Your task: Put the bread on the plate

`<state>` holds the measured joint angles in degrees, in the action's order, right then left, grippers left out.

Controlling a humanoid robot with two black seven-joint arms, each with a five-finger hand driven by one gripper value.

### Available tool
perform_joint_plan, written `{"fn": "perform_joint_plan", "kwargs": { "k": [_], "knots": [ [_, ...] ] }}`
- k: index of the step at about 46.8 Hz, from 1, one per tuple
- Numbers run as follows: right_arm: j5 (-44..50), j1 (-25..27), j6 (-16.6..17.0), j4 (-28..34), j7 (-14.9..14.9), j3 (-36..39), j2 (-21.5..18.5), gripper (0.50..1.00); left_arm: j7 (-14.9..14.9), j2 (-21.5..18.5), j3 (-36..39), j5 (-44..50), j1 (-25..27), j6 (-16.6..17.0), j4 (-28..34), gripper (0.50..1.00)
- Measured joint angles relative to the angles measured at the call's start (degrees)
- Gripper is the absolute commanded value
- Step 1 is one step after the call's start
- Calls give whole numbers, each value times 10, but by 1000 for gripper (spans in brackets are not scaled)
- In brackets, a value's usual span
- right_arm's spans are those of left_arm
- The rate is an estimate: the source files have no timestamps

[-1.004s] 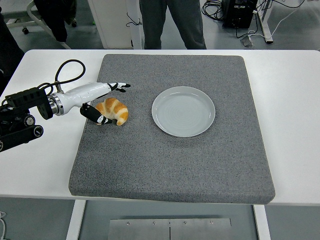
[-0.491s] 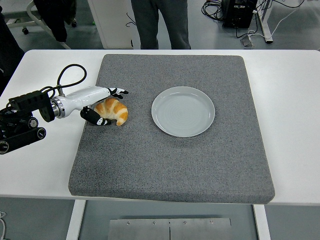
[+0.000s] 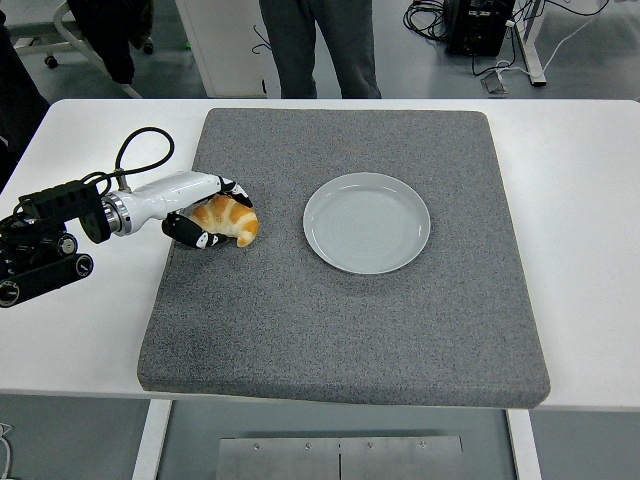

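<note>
A golden croissant-shaped bread [image 3: 238, 225] lies on the left part of the grey mat [image 3: 340, 320]. My left hand [image 3: 226, 217], white with black fingertips, comes in from the left and is shut on the bread: the fingers curl over its top and the thumb [image 3: 197, 238] presses on its near side. An empty pale plate [image 3: 366, 222] sits on the mat to the right of the bread, about a hand's width away. No right arm shows in the head view.
The mat covers the middle of the white table [image 3: 590, 200]. A black cable [image 3: 135, 150] loops above my left forearm. A person's legs [image 3: 318, 45] stand beyond the table's far edge, with chairs and equipment on the floor behind.
The left hand's fingers, stretched out above the bread a second ago, have curled down over it. The bread has shifted slightly to the right in the grasp.
</note>
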<state>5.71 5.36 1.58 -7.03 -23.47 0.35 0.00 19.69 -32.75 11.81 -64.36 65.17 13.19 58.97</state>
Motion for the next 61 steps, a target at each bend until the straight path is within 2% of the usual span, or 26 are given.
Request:
{"fn": "perform_joint_plan", "kwargs": {
  "k": [3,28,36,51,61],
  "knots": [
    [0,0,0,0,0,0,0,1000,0,0,0,0,0,0,0,500],
    [0,0,0,0,0,0,0,1000,1,-5,-13,11,22,-3,0,500],
    [0,0,0,0,0,0,0,1000,1,-10,-40,12,33,-5,0,500],
    [0,0,0,0,0,0,0,1000,1,-20,-57,13,80,-8,0,500],
    [0,0,0,0,0,0,0,1000,1,-19,-86,14,106,-49,0,500]
  ]
}}
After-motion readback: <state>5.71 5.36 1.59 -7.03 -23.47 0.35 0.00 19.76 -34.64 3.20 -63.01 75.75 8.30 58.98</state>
